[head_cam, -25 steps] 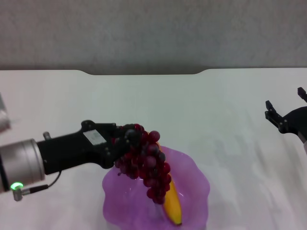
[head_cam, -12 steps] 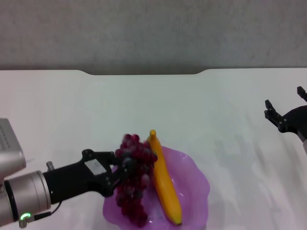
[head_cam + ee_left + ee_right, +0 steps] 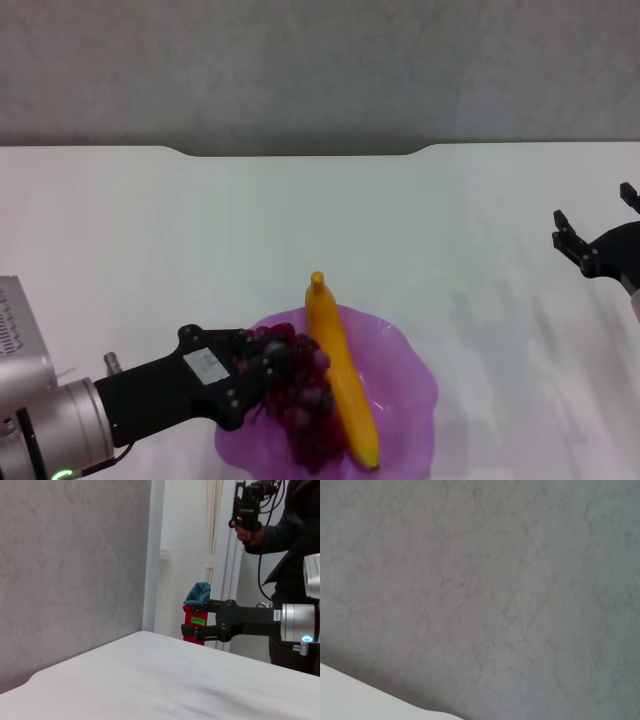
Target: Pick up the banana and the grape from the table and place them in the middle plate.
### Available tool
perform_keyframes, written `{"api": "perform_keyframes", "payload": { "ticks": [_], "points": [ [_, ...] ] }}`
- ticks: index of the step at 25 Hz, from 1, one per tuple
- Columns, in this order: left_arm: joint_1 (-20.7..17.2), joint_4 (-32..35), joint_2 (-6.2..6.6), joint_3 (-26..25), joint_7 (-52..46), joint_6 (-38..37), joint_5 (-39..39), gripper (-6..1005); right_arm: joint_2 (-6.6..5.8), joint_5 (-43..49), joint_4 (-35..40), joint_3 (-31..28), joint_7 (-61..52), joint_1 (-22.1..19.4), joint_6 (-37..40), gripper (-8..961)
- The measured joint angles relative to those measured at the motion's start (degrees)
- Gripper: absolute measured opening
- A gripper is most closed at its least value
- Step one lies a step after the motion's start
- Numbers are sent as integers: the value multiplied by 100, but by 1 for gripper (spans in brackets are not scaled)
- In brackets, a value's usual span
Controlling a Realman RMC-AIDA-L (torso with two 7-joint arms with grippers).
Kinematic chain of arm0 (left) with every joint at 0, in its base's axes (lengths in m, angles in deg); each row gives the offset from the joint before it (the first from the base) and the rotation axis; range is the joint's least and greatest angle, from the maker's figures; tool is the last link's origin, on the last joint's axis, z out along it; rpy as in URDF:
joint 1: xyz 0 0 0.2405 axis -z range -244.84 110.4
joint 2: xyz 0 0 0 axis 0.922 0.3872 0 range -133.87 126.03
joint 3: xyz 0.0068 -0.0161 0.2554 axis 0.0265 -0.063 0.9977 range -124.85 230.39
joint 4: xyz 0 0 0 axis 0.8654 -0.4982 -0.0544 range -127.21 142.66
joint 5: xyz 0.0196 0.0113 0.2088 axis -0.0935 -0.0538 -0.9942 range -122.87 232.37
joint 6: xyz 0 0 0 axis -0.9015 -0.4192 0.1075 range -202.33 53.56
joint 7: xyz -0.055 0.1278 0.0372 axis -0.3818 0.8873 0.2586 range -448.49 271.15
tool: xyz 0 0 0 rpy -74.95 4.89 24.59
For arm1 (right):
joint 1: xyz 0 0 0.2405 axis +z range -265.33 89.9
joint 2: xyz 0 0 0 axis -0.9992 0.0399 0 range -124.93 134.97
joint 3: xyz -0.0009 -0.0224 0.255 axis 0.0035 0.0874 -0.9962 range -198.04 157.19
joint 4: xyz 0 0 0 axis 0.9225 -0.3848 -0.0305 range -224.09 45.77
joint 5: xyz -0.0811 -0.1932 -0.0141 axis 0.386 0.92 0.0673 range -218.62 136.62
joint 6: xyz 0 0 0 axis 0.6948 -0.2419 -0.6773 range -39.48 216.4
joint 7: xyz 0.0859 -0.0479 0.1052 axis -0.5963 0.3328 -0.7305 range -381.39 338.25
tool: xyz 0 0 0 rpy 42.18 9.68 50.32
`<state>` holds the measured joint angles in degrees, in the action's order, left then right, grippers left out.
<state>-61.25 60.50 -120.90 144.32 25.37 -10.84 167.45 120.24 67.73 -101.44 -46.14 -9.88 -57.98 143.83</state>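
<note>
One banana (image 3: 341, 378), one bunch of grapes (image 3: 298, 392) and one purple plate (image 3: 408, 385) sit on one white surface (image 3: 320, 230); two grippers, left (image 3: 262, 372) and right (image 3: 596, 230), are in view.

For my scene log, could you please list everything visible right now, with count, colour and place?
banana: one, yellow-orange, lying in the plate, stem end sticking over its far rim.
grape: one bunch, dark red-purple, in the plate beside the banana on the robot's left.
middle plate: one, translucent purple, near edge of the table.
table: one, white, notch in far edge.
left tool: one, black, at the grape over the plate.
right tool: one, black, open, parked far right above the table.
</note>
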Motion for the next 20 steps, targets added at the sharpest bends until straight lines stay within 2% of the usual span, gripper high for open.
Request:
{"api": "perform_keyframes", "payload": {
  "ticks": [5, 10, 14, 18, 20],
  "points": [
    [227, -252, 0, 19, 10, -92, 64, 145, 0, 0, -2, -4, 0, 0, -9, 892],
    [304, -311, 0, 78, 66, -181, 84, 338, 0, -1, -2, -4, 0, 6, -10, 892],
    [299, -285, 2, 51, 117, -183, 155, 456, 0, -2, -2, -4, 0, 6, -10, 892],
    [304, -278, 17, -210, 563, -187, 520, 574, 0, 2, -12, -4, -8, 7, -6, 892],
    [308, -315, 18, -364, 887, -170, 757, 670, 0, 16, -26, -4, -11, 11, 19, 892]
  ]
}}
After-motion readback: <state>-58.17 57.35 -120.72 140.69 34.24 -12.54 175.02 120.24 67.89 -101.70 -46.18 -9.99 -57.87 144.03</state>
